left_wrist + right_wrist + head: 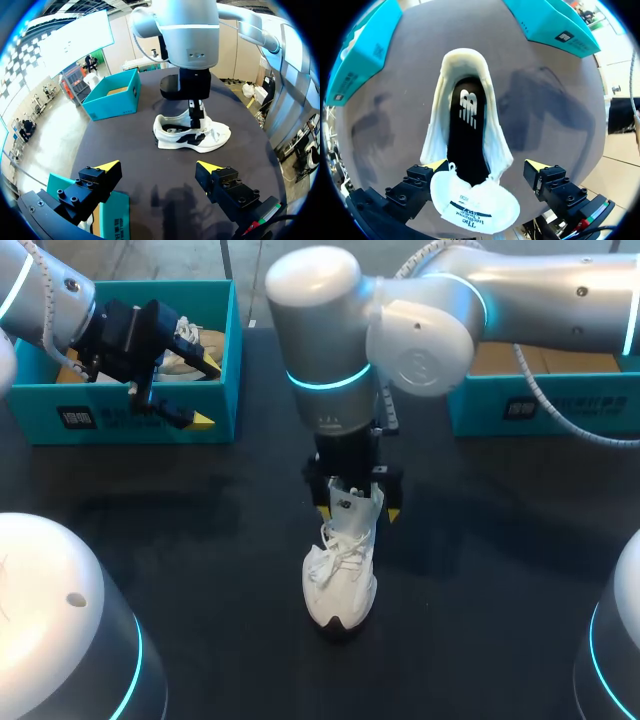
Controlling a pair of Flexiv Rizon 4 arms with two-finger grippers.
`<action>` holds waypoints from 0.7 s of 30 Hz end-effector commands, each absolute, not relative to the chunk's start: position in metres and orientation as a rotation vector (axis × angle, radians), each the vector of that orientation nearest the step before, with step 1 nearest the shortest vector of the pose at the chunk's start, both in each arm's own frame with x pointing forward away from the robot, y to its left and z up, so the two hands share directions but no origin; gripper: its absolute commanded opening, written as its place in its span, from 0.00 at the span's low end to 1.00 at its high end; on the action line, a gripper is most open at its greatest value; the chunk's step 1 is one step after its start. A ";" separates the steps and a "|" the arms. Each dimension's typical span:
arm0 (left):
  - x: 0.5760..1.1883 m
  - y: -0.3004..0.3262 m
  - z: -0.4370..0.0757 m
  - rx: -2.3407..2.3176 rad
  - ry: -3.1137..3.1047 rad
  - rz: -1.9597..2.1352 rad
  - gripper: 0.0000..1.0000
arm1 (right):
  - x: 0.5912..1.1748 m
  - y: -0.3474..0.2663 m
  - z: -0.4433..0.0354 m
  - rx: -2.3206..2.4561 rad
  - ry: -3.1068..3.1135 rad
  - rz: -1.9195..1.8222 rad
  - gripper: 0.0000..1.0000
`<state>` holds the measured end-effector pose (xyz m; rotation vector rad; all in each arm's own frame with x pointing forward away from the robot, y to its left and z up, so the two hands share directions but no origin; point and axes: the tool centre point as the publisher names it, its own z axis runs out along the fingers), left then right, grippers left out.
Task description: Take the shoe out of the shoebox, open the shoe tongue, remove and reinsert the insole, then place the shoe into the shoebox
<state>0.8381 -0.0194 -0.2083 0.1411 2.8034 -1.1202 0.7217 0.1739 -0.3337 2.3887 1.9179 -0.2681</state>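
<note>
White shoe (340, 580) on table (200, 540), long axis towards robot, toe nearest, right gripper (486, 164) parted over tongue (475, 200), left gripper (158, 165) parted

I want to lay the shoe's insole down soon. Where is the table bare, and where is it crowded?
Bare black tabletop lies left of the white sneaker, up to the teal cardboard shoebox, and right of it, up to the second teal box. Crowded: at the sneaker, under the right gripper, and over the first shoebox, under the left gripper.
</note>
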 end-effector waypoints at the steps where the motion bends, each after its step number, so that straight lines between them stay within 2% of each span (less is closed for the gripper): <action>1: 0.838 -0.019 -0.208 0.142 2.805 -1.116 1.00 | 0.710 0.179 -0.329 2.453 1.788 -0.221 1.00; 12: 0.838 -0.019 -0.208 0.142 2.805 -1.116 1.00 | 0.687 0.184 -0.300 2.447 1.788 -0.184 1.00; 19: 0.838 -0.019 -0.208 0.142 2.805 -1.116 1.00 | 0.671 0.196 -0.302 2.467 1.822 -0.178 1.00; 21: 0.838 -0.019 -0.208 0.142 2.805 -1.116 1.00 | 0.668 0.199 -0.304 2.481 1.819 -0.168 0.77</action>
